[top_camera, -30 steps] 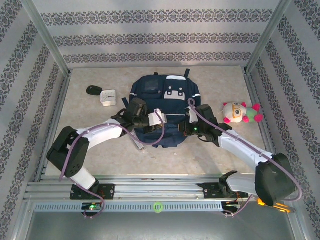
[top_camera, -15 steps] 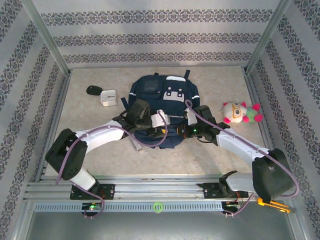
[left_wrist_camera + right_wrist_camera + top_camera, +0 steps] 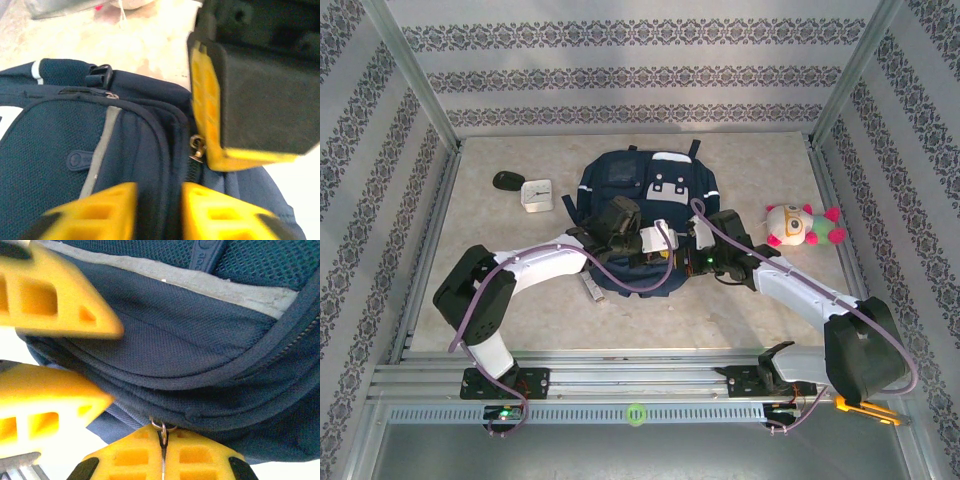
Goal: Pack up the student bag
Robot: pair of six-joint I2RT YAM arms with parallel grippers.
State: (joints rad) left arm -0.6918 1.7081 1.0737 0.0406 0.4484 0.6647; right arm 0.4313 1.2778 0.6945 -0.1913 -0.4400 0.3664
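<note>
Top external view: student bag (image 3: pixel 645 190) lies flat mid-table (image 3: pixel 500 260), front pockets up. Its near half is covered by my two arms, but the lower edge is mostly visible. Both wrist views crop the bag to navy mesh, grey trim and zip lines, with only part of the outline visible.

Arms: both reach forward and bend inward, elbows out, wrists meeting over the bag's near edge. Left forearm runs in from the left, right forearm from the right, cables looping above.

Left gripper (image 3: pixel 157 210): fingers blurred at the bottom of my left wrist view. Narrow gap between them, with the bag's zip seam running into it. Whether the pads actually pinch the fabric, I cannot tell.

Right gripper (image 3: pixel 163 450): jaws pressed together, clamped on the zip pull (image 3: pixel 162 427), whose metal ring pokes out just above the fingertips. In the left wrist view the same pull (image 3: pixel 198 146) sits against one right-hand finger (image 3: pixel 207 110).

Small items, well apart from the bag:
- plush toy (image 3: pixel 803 226) to the right
- white box (image 3: pixel 536 194) to the left
- dark object (image 3: pixel 505 180) to the left, too small to identify
</note>
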